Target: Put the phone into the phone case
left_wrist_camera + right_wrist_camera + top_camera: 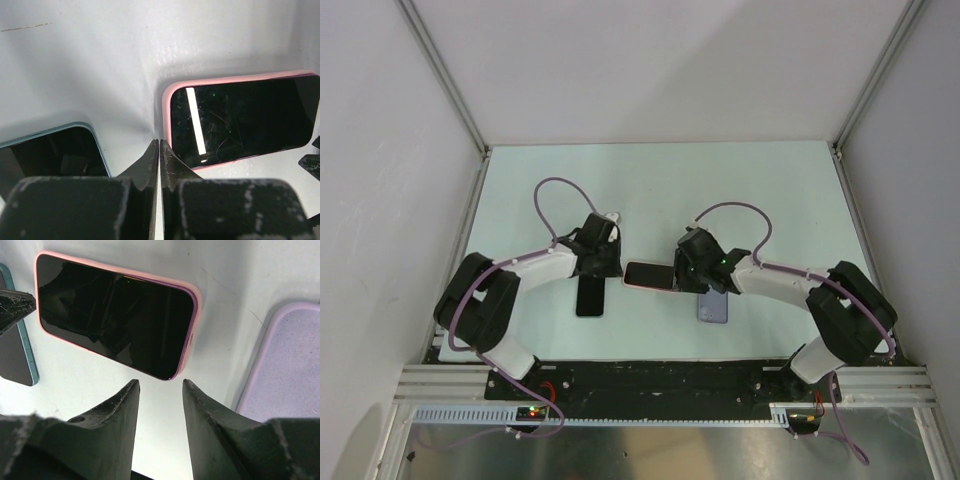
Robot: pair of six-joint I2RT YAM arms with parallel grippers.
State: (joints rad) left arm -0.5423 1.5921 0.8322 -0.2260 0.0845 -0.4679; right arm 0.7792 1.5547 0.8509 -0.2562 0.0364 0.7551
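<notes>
The pale, faintly green desk (660, 190) stands in a booth of plain white panels: a back wall (660, 60), a left wall (370, 200) and a right wall (920, 180). Aluminium posts (442, 75) slant up from the far corners (one on each side). An aluminium rail (440, 382) edges the near side, with a brushed metal sheet (650, 455) below. The light is soft and even.

a pale green table (660, 190) inside white walls (650, 70), an aluminium rail (440, 382) along its near edge.
</notes>
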